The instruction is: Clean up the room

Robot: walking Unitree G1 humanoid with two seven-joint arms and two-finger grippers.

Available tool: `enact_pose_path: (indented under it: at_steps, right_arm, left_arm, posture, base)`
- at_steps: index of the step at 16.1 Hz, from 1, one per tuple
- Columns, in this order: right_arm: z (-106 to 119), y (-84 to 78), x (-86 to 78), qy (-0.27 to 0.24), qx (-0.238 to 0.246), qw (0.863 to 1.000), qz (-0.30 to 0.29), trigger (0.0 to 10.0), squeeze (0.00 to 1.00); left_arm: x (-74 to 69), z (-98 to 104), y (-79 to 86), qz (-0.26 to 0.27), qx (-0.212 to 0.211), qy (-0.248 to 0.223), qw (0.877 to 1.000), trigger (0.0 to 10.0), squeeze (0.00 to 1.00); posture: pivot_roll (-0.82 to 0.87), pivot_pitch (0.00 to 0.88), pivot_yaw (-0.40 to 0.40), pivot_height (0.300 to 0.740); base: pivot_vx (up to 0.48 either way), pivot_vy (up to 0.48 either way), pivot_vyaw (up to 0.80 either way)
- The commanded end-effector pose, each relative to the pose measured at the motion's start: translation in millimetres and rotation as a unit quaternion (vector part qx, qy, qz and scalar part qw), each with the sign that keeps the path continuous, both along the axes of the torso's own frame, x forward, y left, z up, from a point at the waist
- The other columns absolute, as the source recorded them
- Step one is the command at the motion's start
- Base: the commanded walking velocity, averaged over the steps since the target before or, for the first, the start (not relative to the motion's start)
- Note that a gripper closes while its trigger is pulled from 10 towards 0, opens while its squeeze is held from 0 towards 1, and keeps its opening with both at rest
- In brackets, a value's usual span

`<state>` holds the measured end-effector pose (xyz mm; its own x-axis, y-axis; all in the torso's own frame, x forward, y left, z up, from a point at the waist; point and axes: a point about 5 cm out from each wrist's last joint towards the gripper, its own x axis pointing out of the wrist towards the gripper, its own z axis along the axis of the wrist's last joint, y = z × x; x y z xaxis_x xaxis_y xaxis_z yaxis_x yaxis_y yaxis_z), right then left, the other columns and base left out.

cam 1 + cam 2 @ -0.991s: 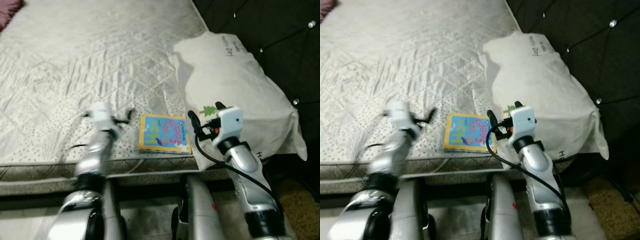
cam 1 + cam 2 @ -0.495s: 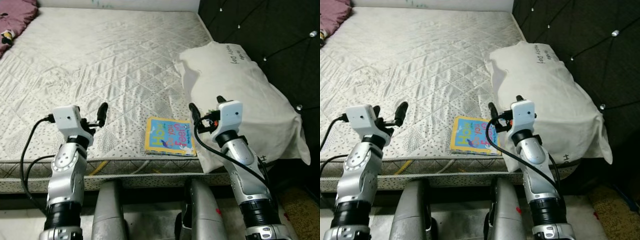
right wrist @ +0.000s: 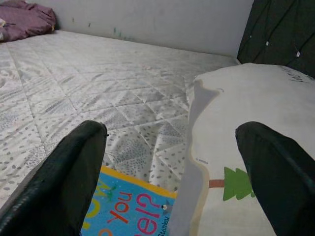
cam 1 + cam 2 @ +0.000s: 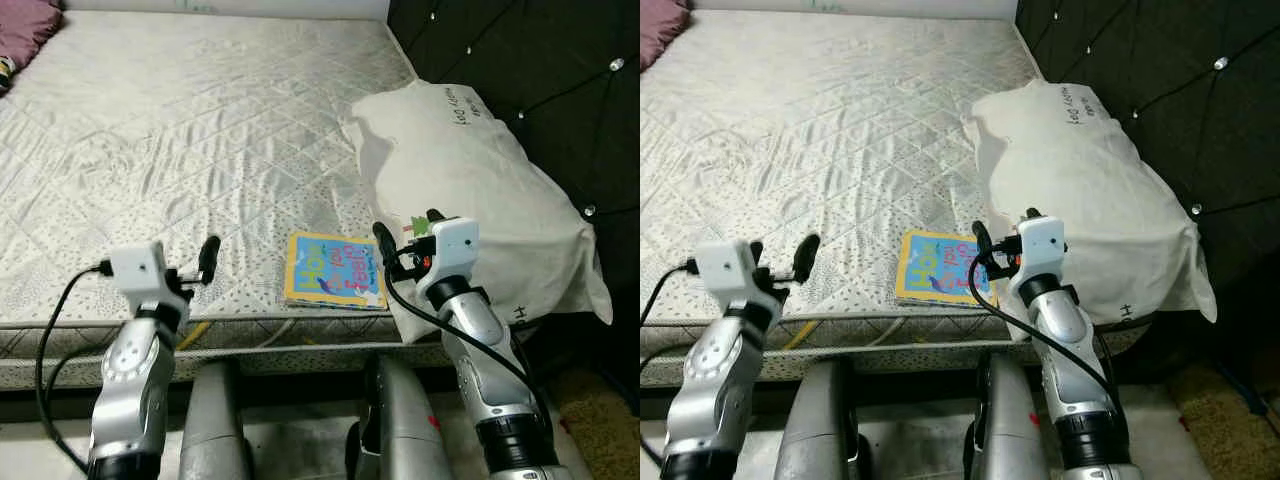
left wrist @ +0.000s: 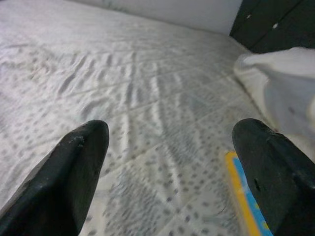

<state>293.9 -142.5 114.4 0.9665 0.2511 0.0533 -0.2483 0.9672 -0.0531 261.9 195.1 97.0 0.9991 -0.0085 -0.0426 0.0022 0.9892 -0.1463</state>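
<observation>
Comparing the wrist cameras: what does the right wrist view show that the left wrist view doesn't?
Right wrist, not left: the right tool, open, a purple blanket and the pillow's green tree print. Left wrist, not right: the left tool, open. Both: mattress, book, white pillow, dark headboard.

Even indoor light, left wrist frame blurred

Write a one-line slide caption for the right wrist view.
Open right gripper hovers over the mattress edge, children's book below, white pillow beside.
</observation>
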Motion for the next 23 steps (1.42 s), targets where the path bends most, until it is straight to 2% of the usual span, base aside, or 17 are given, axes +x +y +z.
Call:
enact_pose_path:
  at_steps: [1, 4, 7, 8, 11, 16, 23]
  right_arm:
    - [-1, -3.0, -2.4, 0.004, 0.002, 1.0, -0.005, 10.0, 0.0]
    - [-6, -2.0, -5.7, 0.013, 0.003, 1.0, -0.009, 10.0, 0.0]
    - [-5, -5.3, -11.6, 0.008, 0.007, 1.0, -0.015, 10.0, 0.0]
    - [-4, -6.6, -14.0, 0.008, 0.016, 1.0, -0.015, 10.0, 0.0]
    - [0, -6.8, -10.5, 0.005, 0.016, 1.0, -0.013, 10.0, 0.0]
    - [3, -5.0, -8.7, 0.006, 0.019, 1.0, -0.01, 10.0, 0.0]
    - [5, -5.0, -7.3, 0.003, 0.019, 1.0, -0.01, 10.0, 0.0]
  left_arm:
    - [-2.1, 0, 1.2, 0.005, 0.009, 0.003, 1.0, 10.0, 0.0]
    - [-2.1, -5, -2.4, -0.007, 0.013, 0.019, 1.0, 10.0, 0.0]
    - [-2.0, 0, -8.6, -0.027, 0.03, 0.002, 0.999, 10.0, 0.0]
    - [-2.3, 0, -13.2, -0.03, 0.023, 0.002, 0.999, 10.0, 0.0]
    - [0.0, -1, -19.5, -0.035, 0.017, 0.002, 0.999, 10.0, 0.0]
    - [0.1, 0, -18.1, -0.032, 0.018, 0.001, 0.999, 10.0, 0.0]
    - [2.6, 1, -20.1, -0.035, 0.018, 0.001, 0.999, 10.0, 0.0]
  posture:
    - [0.08, 0.042, -0.052, 0.559]
    - [0.07, 0.056, -0.035, 0.559]
    - [0.05, 0.062, -0.031, 0.559]
    - [0.05, 0.066, -0.031, 0.563]
    - [0.04, 0.073, -0.032, 0.596]
    - [0.04, 0.078, -0.034, 0.667]
    - [0.04, 0.076, -0.028, 0.74]
  base:
    - [0.0, 0.0, 0.0]
    - [0.0, 0.0, 0.0]
    - [0.0, 0.0, 0.0]
    - [0.0, 0.0, 0.0]
    - [0.0, 0.0, 0.0]
    - [0.0, 0.0, 0.0]
    - [0.0, 0.0, 0.0]
